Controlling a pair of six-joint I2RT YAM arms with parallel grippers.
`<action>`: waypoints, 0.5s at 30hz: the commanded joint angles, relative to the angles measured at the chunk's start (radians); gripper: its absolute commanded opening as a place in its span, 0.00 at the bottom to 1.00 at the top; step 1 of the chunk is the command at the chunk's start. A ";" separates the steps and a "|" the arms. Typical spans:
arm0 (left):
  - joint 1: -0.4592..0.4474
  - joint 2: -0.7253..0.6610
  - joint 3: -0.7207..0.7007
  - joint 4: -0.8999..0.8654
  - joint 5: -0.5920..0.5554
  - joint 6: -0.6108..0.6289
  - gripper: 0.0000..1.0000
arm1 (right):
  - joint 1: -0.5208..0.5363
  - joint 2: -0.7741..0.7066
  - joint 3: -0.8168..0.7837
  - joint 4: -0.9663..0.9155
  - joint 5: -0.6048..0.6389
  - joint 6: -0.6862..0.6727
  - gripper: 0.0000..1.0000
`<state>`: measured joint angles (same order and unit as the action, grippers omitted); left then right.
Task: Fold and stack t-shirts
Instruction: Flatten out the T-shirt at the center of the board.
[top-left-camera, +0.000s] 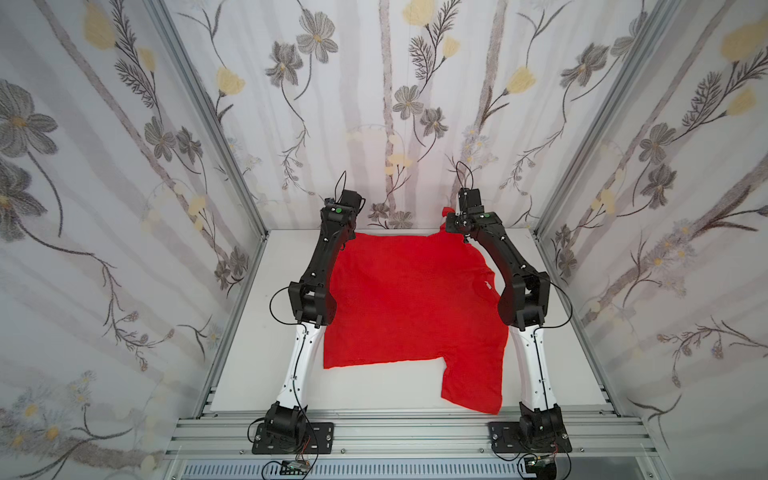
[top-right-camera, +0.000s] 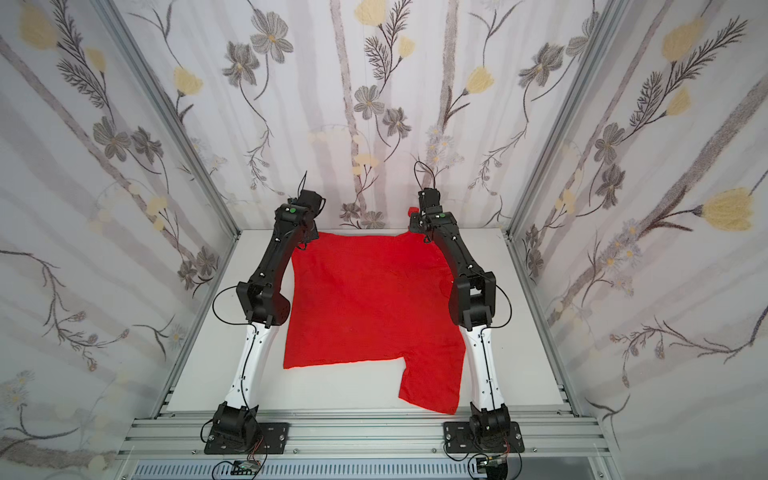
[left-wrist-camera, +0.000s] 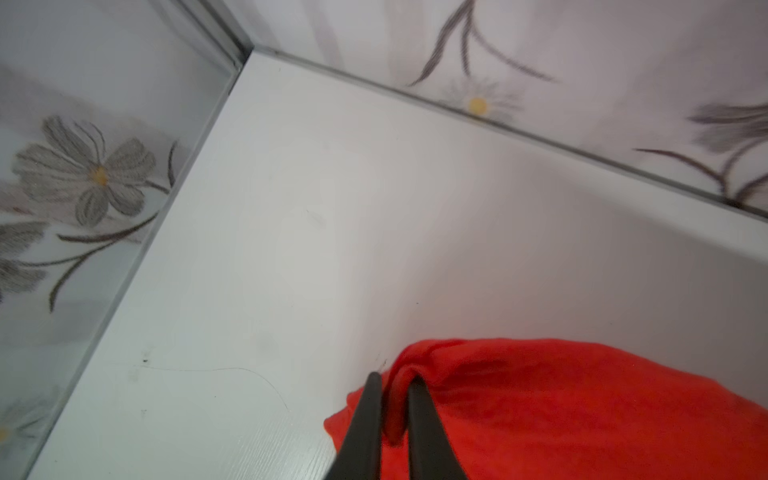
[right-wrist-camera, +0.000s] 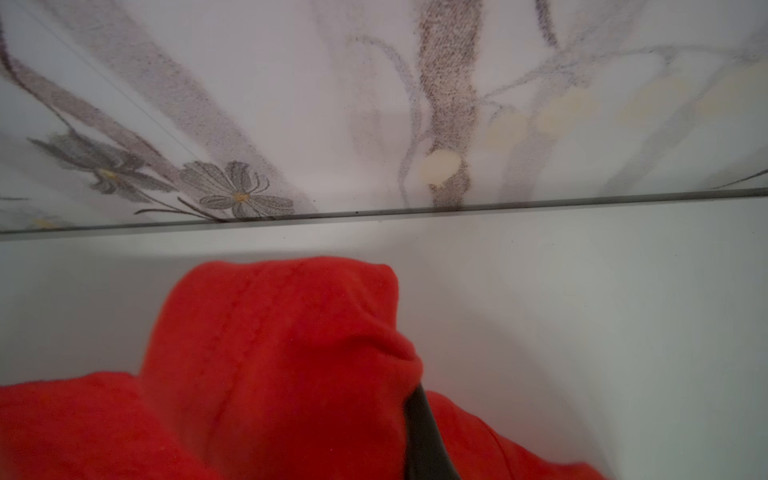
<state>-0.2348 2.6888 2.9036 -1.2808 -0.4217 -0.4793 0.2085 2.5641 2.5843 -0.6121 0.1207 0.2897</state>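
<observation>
The t-shirt (top-left-camera: 411, 299) lies spread on the table (top-left-camera: 374, 390), long axis left to right (neck label (top-left-camera: 488, 285) toward the right), wholly on the near side of both grippers, one at each far corner. The left gripper (left-wrist-camera: 395, 380) has its jaws slightly apart with a ridge of cloth between them, gripped or freed I cannot tell; the right gripper (right-wrist-camera: 415, 395) shows one finger under a raised peak of cloth, its opening hidden.

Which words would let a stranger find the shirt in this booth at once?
Look at the white table inside the flower-papered booth, between the left arm and the right arm. The t-shirt lies spread there. It is the only bright red thing, with one short sleeve toward the front edge.
</observation>
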 joint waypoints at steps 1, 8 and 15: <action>0.016 -0.047 -0.143 0.005 0.109 -0.150 1.00 | -0.007 0.078 0.187 -0.037 0.078 0.129 1.00; 0.007 -0.093 -0.111 0.030 0.154 -0.119 1.00 | -0.086 0.081 0.188 -0.037 -0.021 0.207 1.00; -0.034 -0.240 -0.262 -0.077 0.163 -0.200 1.00 | -0.096 -0.011 0.102 -0.117 -0.143 0.172 1.00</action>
<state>-0.2417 2.4943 2.7144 -1.2812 -0.2691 -0.6411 0.0940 2.6144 2.7289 -0.6724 0.0605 0.4866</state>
